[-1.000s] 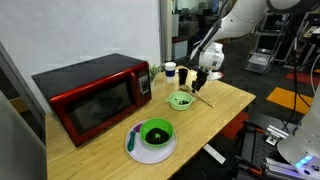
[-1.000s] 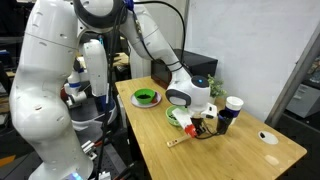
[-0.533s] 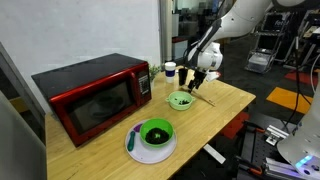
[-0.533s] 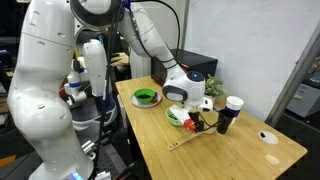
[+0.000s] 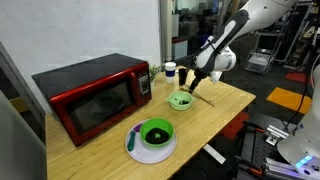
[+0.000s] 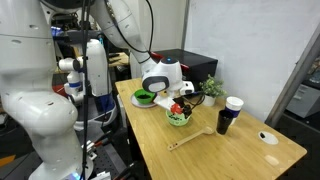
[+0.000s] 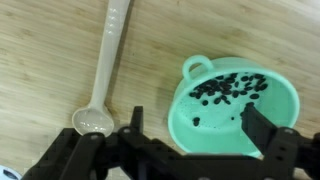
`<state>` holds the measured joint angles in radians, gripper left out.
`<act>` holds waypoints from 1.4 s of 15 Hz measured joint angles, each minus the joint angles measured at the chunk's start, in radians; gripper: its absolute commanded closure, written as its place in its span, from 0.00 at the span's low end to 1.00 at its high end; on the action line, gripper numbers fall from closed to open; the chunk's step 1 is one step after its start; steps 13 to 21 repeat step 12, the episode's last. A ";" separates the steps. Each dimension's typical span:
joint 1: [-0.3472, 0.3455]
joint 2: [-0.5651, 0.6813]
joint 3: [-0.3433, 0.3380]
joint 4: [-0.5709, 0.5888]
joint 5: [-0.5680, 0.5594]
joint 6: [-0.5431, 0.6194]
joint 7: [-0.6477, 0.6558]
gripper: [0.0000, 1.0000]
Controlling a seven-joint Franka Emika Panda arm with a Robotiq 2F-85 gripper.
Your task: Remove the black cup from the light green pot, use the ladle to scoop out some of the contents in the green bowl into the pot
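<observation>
In the wrist view my gripper (image 7: 197, 125) hangs open and empty over the light green pot (image 7: 240, 105), which holds scattered dark bits. The pale ladle (image 7: 105, 60) lies flat on the wooden table beside the pot, scoop end nearest my left finger (image 7: 137, 120), touching nothing. In both exterior views the gripper (image 6: 180, 100) hovers above the pot (image 6: 179, 117) (image 5: 180, 99), with the ladle (image 6: 190, 138) on the table next to it. The black cup (image 6: 223, 121) stands upright on the table outside the pot. The green bowl (image 5: 156, 131) with dark contents sits apart on a white plate (image 5: 135, 148).
A red microwave (image 5: 95, 95) fills the back of the table. A white cup with a dark blue band stands beside the black cup. The table edge (image 6: 150, 150) runs close to the ladle, and another robot body (image 6: 40, 100) stands beside the table.
My gripper has opened wide and risen from the ladle, which now lies free on the table. The arm has swung back over the pot.
</observation>
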<state>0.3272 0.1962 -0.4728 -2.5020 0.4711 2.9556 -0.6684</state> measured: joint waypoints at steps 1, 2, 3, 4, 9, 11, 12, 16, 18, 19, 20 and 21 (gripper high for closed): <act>0.030 -0.037 -0.016 -0.037 -0.039 0.021 0.013 0.00; 0.053 -0.074 -0.025 -0.072 -0.075 0.041 0.022 0.00; 0.037 -0.116 0.004 -0.109 -0.148 0.063 0.055 0.00; 0.031 -0.157 0.027 -0.143 -0.191 0.078 0.080 0.00; 0.077 -0.355 0.068 -0.264 -0.236 0.078 0.080 0.00; 0.080 -0.410 0.091 -0.291 -0.237 0.078 0.082 0.00; 0.080 -0.426 0.096 -0.297 -0.237 0.078 0.082 0.00; 0.080 -0.426 0.096 -0.297 -0.237 0.078 0.082 0.00; 0.080 -0.426 0.096 -0.297 -0.237 0.078 0.082 0.00; 0.080 -0.426 0.096 -0.297 -0.237 0.078 0.082 0.00; 0.080 -0.426 0.096 -0.297 -0.237 0.078 0.082 0.00; 0.080 -0.426 0.096 -0.297 -0.237 0.078 0.082 0.00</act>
